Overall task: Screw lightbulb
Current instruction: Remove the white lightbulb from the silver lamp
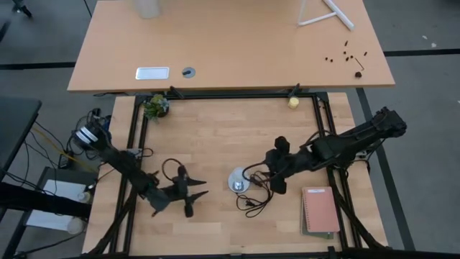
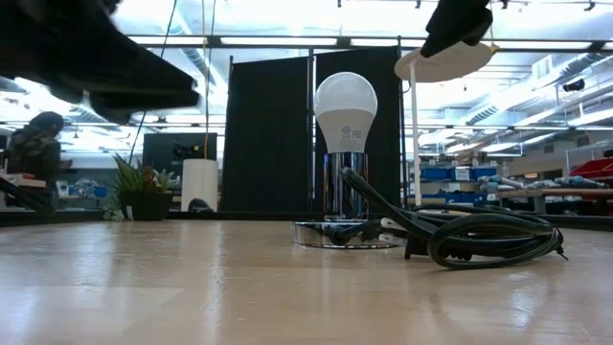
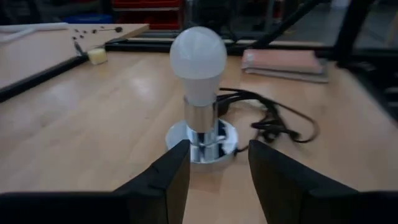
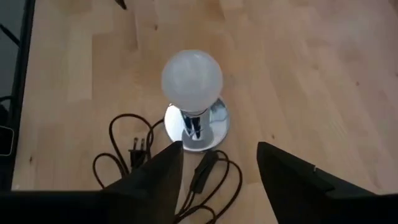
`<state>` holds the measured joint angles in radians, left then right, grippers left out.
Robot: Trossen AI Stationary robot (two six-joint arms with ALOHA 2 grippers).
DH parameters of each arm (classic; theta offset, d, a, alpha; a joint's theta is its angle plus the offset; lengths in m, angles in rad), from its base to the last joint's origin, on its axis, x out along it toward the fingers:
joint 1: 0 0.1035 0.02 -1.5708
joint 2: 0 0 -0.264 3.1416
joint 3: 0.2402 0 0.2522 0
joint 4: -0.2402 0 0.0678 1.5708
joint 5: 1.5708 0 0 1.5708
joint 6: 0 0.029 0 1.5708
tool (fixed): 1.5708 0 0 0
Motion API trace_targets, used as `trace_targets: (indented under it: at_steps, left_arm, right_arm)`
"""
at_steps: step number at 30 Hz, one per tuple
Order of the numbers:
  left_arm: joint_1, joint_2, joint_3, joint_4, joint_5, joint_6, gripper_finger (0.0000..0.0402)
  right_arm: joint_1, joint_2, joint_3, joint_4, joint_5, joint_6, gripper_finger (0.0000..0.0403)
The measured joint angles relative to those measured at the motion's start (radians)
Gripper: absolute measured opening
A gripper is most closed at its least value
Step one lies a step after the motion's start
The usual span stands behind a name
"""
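The white lightbulb [image 2: 346, 108] stands upright with its base in the tube of the silvery socket [image 2: 345, 187], whose round disc [image 1: 239, 180] rests on the wooden table. It also shows in the left wrist view [image 3: 198, 57] and the right wrist view [image 4: 191, 78]. My left gripper [image 1: 192, 193] is open, to the left of the socket and apart from it. My right gripper [image 1: 277, 173] is open, to the right of the bulb and above it, touching nothing.
The socket's black cord [image 1: 255, 198] lies coiled near and right of the disc. A pink notebook [image 1: 320, 210] lies at the near right. A small plant [image 1: 156, 106] and a yellowish ball [image 1: 293, 103] sit at the far edge, by the black frame rail.
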<state>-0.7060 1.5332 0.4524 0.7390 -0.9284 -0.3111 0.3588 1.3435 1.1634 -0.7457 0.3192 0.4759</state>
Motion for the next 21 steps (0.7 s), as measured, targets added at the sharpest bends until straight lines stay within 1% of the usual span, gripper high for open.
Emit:
trace_targets:
  at_steps: [4, 8, 12, 16, 21]
  left_arm:
    - [0.056, 0.1, 0.071, -0.001, -0.003, 0.032, 0.0168]
    - [0.11, 0.205, 0.145, 0.004, -0.004, 0.042, 0.0168]
    - [0.147, 0.302, 0.216, 0.003, -0.004, 0.048, 0.0171]
    - [0.176, 0.376, 0.259, 0.018, -0.003, 0.04, 0.0194]
    - [0.212, 0.449, 0.272, 0.14, 0.004, 0.041, 0.0235]
  right_arm:
    - [-0.003, 0.052, 0.081, -0.051, -0.002, 0.004, 0.0239]
    - [-0.016, 0.1, 0.159, -0.066, -0.007, 0.017, 0.0259]
    - [-0.038, 0.159, 0.237, -0.112, -0.063, 0.019, 0.0276]
    - [-0.055, 0.221, 0.295, -0.125, -0.121, 0.009, 0.029]
    - [-0.068, 0.3, 0.352, -0.137, -0.143, -0.026, 0.0299]
